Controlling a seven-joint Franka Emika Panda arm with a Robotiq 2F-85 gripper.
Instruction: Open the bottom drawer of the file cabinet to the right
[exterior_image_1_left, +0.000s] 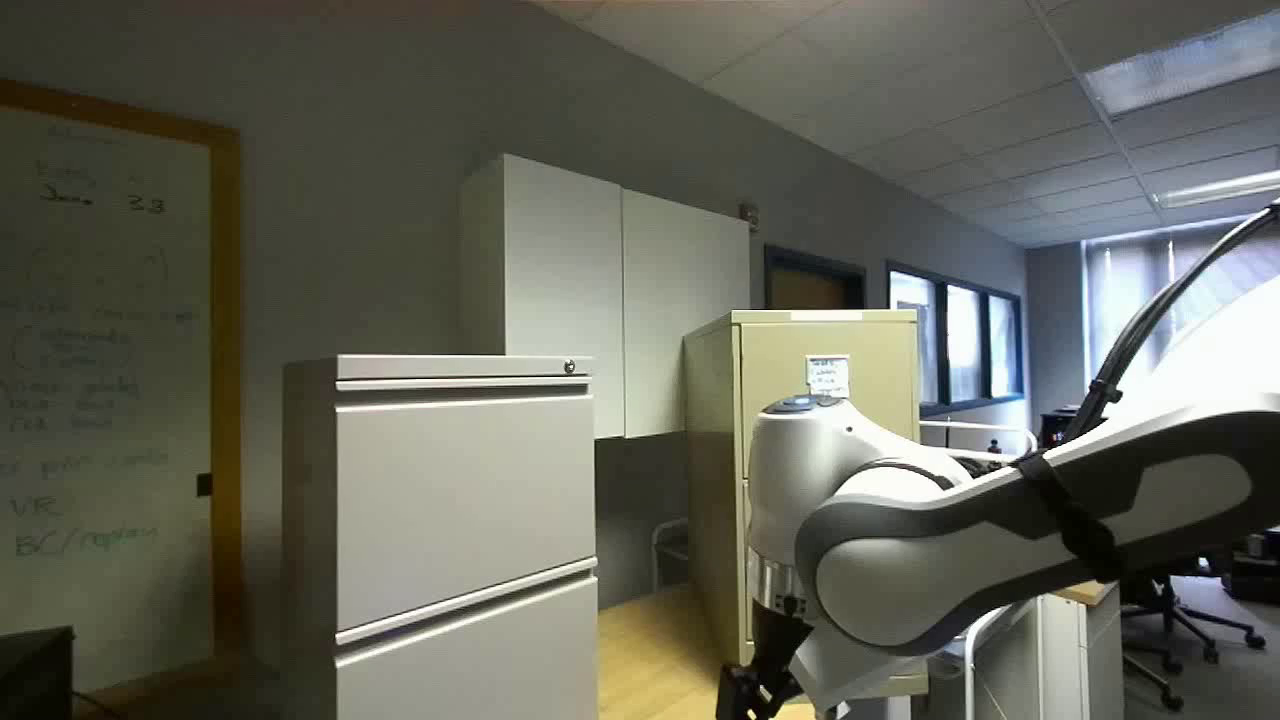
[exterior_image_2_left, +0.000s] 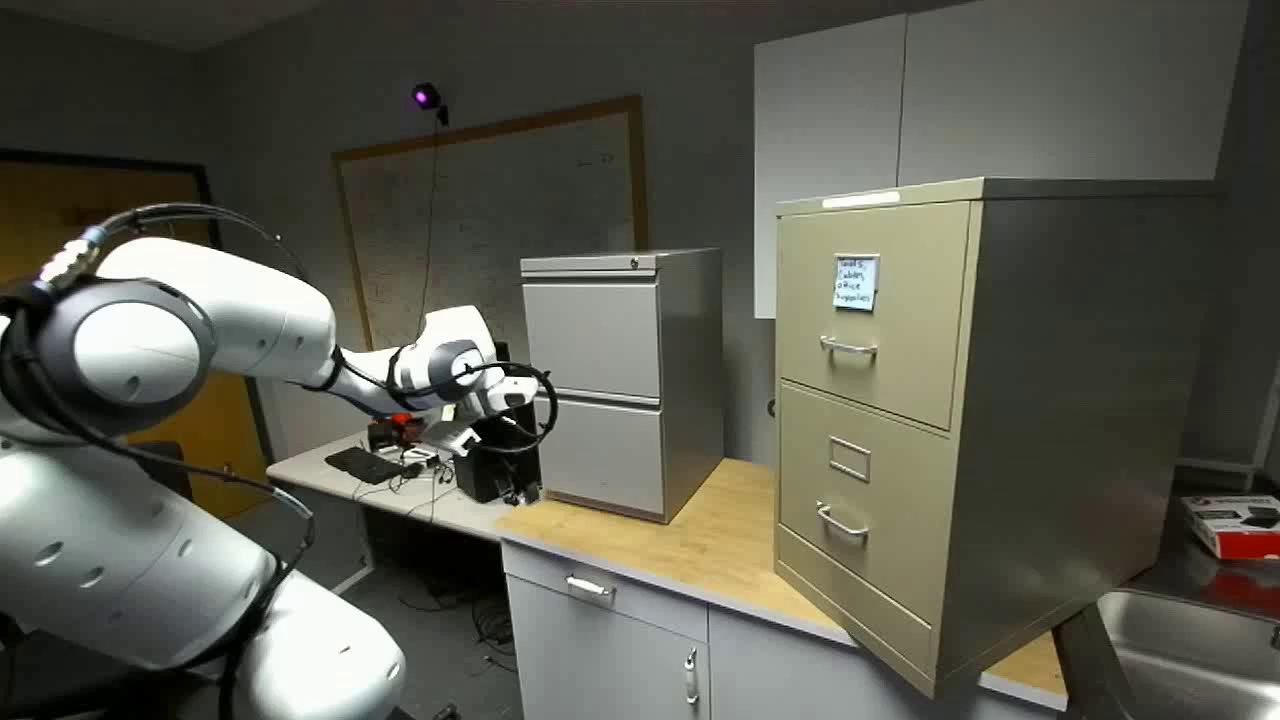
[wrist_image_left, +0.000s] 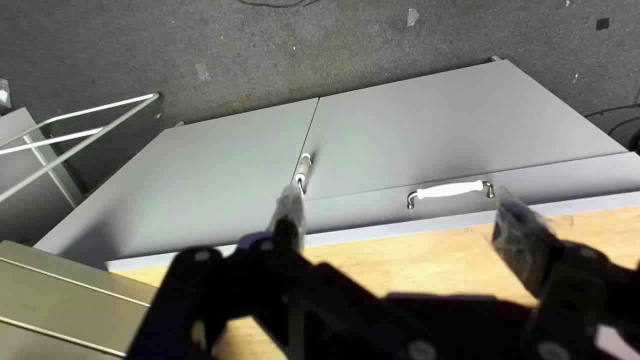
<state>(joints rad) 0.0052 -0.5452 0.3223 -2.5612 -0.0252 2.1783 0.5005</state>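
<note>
While the tool (wrist_image_left: 402, 207) hangs near the table (exterior_image_2_left: 715, 545) with its fingers (wrist_image_left: 522, 245) spread wide and holding nothing, I see the file cabinet (exterior_image_2_left: 1075, 400) standing off to one side of it, well apart; its bottom drawer (exterior_image_2_left: 895, 510), under the one with the white card (exterior_image_2_left: 856, 283), is fully closed, its handle (exterior_image_2_left: 842, 524) clear of the tool.

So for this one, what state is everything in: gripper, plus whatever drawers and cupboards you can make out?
gripper: open, holding nothing
beige bottom drawer: shut
beige top drawer: shut
grey upper drawer: shut
grey lower drawer: shut
counter drawer: shut
counter door: shut
wall cupboards: shut
</note>
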